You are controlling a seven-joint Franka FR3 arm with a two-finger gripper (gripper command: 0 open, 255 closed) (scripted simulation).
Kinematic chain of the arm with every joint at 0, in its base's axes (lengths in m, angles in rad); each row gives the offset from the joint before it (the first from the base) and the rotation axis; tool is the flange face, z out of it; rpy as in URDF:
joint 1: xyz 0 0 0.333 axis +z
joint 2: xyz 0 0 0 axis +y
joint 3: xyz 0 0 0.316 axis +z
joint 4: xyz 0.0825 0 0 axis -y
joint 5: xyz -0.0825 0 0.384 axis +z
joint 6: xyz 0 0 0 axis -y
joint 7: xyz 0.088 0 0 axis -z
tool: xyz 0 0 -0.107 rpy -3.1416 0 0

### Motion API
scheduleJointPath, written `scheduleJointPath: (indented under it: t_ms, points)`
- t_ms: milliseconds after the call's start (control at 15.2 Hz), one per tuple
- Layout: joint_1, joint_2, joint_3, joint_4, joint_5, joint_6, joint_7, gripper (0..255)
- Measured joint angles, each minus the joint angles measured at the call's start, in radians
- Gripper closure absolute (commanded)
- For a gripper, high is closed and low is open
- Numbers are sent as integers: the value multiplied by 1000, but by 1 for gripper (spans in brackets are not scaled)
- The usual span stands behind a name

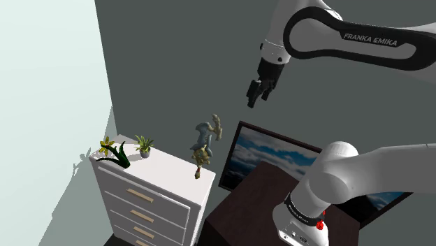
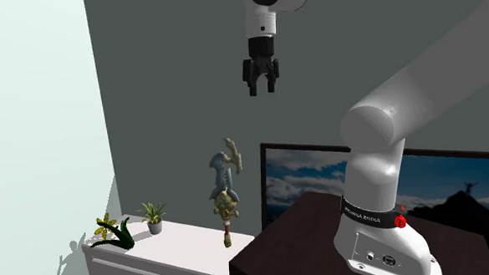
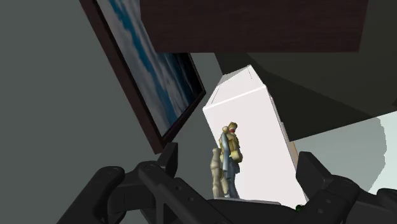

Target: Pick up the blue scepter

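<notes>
The job has hardly begun. The blue and gold scepter point(image 1: 204, 143) stands upright on top of the white chest of drawers point(image 1: 164, 171), close to the end next to the big screen point(image 1: 269, 157). A little potted plant point(image 1: 144, 145) and a yellow flower point(image 1: 107, 146) sit at the other end, well apart from it.

The jaws hang high in the air, above the scepter and a bit toward the shoulder view's right. They are wide open and hold nothing. In the wrist view the scepter point(image 3: 230, 153) shows far off between the two black fingers point(image 3: 168, 159), and they do not touch it.

Nothing is picked up yet. I think the arm has to go down a long way, put the jaws around the scepter, squeeze, and then lift. It looks tall and thin, so a bump could tip it over
</notes>
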Motion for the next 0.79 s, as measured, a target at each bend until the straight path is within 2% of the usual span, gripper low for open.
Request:
scheduleJointPath:
  t_ms: [198,792]
  points:
    - [2,34,-9,-2,-4,35,-19,0]
    - [19,350,-72,45,-24,302,-166,0]
